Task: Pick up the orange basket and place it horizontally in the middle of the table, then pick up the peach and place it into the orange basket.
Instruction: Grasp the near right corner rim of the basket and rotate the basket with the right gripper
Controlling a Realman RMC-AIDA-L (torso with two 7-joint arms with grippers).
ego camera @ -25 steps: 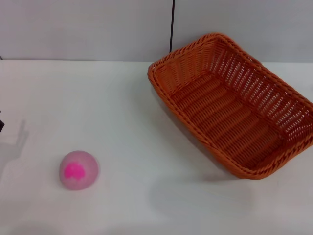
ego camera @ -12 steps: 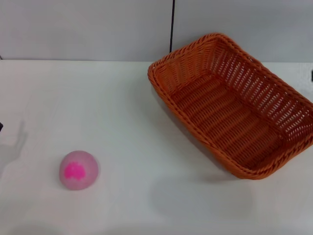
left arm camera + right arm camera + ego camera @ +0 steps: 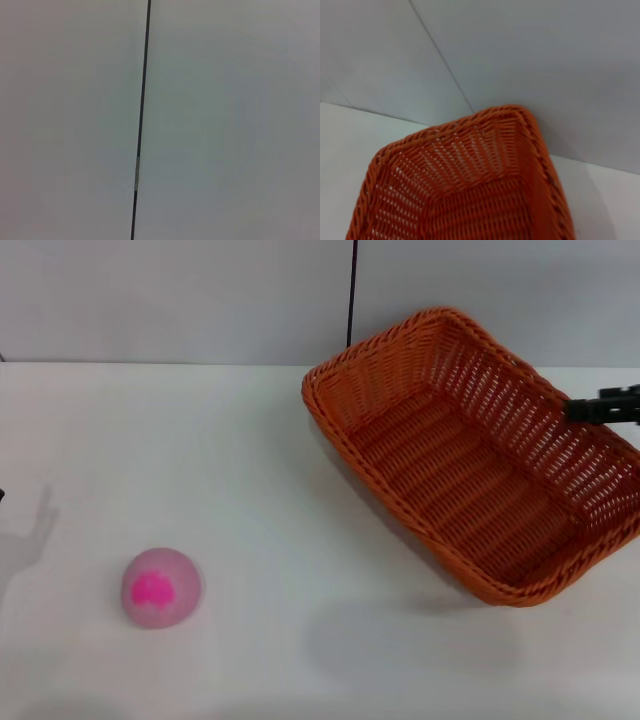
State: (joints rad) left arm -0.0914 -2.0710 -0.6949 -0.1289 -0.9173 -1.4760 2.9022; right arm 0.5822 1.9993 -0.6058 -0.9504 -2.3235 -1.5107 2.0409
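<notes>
The orange basket (image 3: 372,390) lies empty on the right half of the white table (image 3: 240,470), turned diagonally with one corner toward the back wall. At the front left sits the pale-pink peach (image 3: 160,587), magenta blotch facing me, far from the basket. A dark tip of my right gripper (image 3: 602,407) reaches in from the right edge, over the basket's far long rim. The right wrist view looks down into one end of the basket (image 3: 470,170). My left gripper is out of view; only its shadow falls at the table's left edge.
A grey back wall with a thin dark vertical seam (image 3: 351,295) rises behind the table. That seam (image 3: 141,120) and bare wall are all the left wrist view shows.
My right gripper has come into the head view from the right edge and now hangs over the basket's far rim. Basket and peach have not moved.
</notes>
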